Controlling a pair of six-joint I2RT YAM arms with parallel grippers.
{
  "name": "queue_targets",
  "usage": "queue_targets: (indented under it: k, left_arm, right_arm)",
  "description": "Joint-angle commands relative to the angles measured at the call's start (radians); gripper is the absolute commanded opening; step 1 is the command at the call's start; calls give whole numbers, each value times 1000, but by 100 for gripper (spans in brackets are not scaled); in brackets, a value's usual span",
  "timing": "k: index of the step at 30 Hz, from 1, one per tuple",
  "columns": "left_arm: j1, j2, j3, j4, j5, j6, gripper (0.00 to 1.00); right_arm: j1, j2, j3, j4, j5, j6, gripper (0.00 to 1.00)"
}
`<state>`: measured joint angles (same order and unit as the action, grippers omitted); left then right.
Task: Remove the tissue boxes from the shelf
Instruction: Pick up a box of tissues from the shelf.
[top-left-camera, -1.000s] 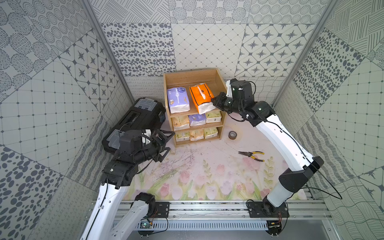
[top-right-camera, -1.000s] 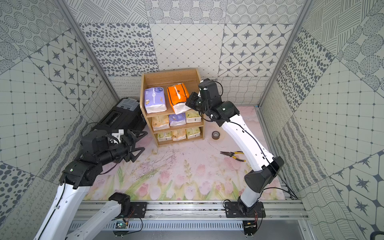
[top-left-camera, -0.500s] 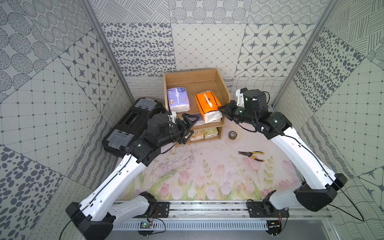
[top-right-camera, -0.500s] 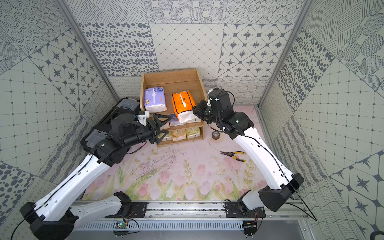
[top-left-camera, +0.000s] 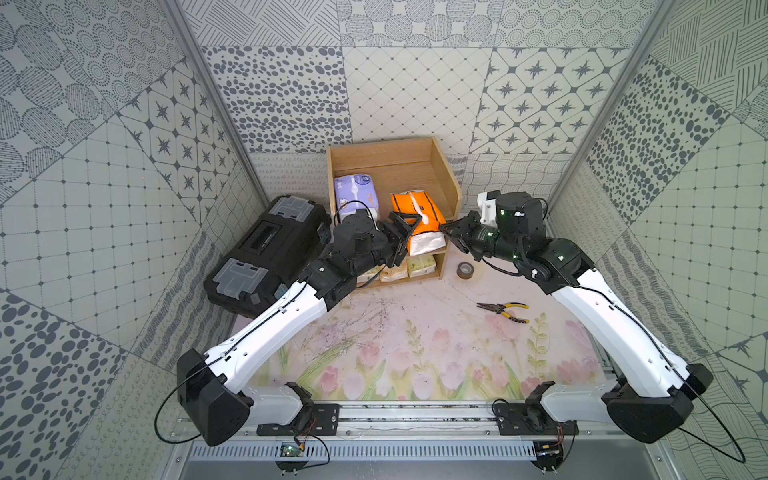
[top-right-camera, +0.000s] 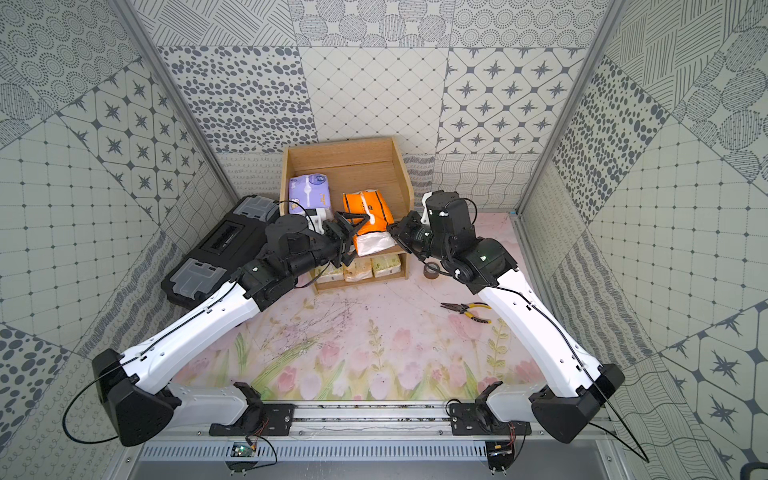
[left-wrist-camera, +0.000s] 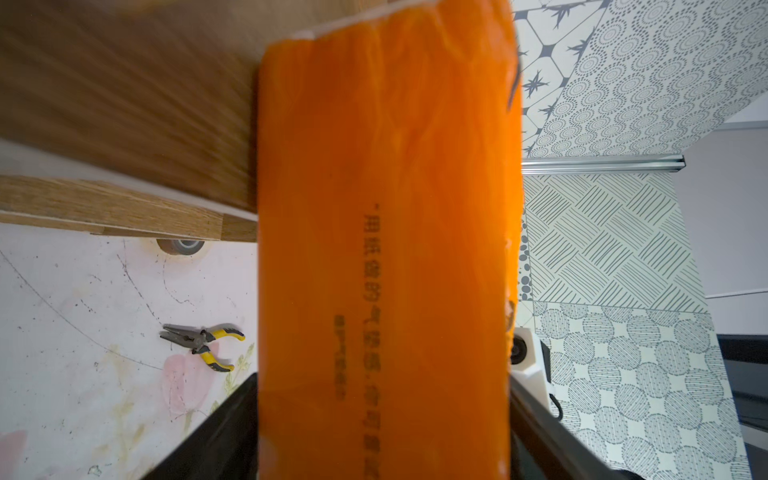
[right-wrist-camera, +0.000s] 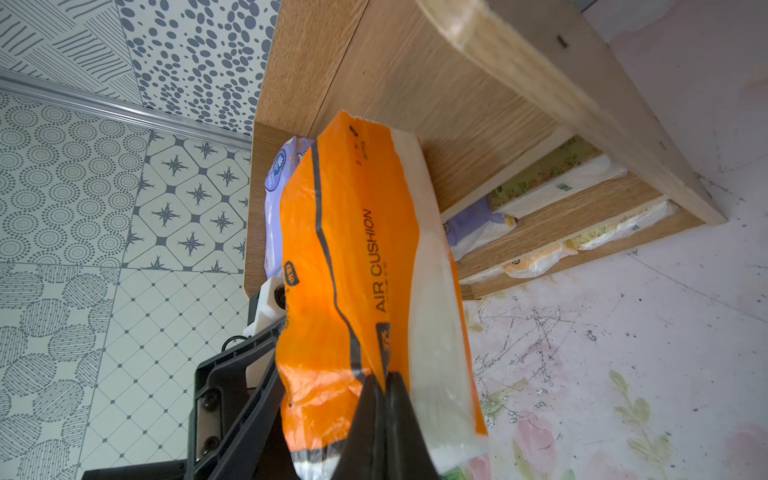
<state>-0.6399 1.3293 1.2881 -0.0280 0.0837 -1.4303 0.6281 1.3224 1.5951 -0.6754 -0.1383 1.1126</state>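
In both top views, the light-wood shelf (top-left-camera: 386, 153) stood at upper centre against the back wall. The orange tissue pack (top-left-camera: 419, 205) sat tilted at the top tier's front, its white end hanging past the edge. The right end effector (top-left-camera: 448, 232) reached in from the right of the frame, pinched closed on that end. The left end effector (top-left-camera: 405, 237) reached in from the left, its jaws wide and straddling the same pack. A lavender tissue pack (top-left-camera: 355, 191) lay just left of it, and pale packs (top-left-camera: 422, 266) filled the lower tiers. A black toolbox (top-left-camera: 266, 241) sat left of the shelf. A grey tape roll (top-left-camera: 464, 270) lay beside the shelf's right foot, with pliers (top-left-camera: 503, 311) further right on the flowered surface (top-left-camera: 415, 332).

In the left wrist view, the orange pack filled the centre. Black fingers (left-wrist-camera: 224, 424) lay flush along both lower sides; whether they squeezed could not be told.

In the right wrist view, two dark fingertips (right-wrist-camera: 386, 415) met on crumpled wrapper at the bottom centre.

The step looked like drawing the first pack off the top tier, possibly passing it between arms. The next move would call for one firm grip before the other released. The pack would then come forward and down. The raised side panel stood close beside the right arm, and the lavender pack crowded the left. The surface's middle, below the shelf in the frame, lay open.
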Motion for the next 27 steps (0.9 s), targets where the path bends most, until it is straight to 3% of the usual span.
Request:
queue_targets:
  k: [1, 7, 8, 11, 18, 23, 27]
  left_arm:
    - [-15, -1, 2, 151, -109, 0, 73]
    - [-20, -2, 4, 147, -100, 26, 51]
    - [-20, -1, 3, 149, -94, 29, 48]
    - [-28, -7, 0, 154, -85, 52, 42]
    - [-49, -69, -36, 153, -40, 126, 39]
    - [-80, -174, -144, 170, -8, 172, 38]
    - [-108, -267, -259, 223, -1, 173, 37]
  right_arm:
    - [4, -34, -9, 62, -12, 16, 0]
    - [3, -53, -17, 63, -14, 2, 0]
    - [2, -60, -17, 64, -17, -4, 4]
    - [1, -79, -17, 63, -25, -26, 24]
    - [-47, -162, -44, 50, -74, -148, 74]
    - [-74, -201, -87, 51, -164, -199, 95]
    - [-74, -201, -111, 60, -257, -203, 97]
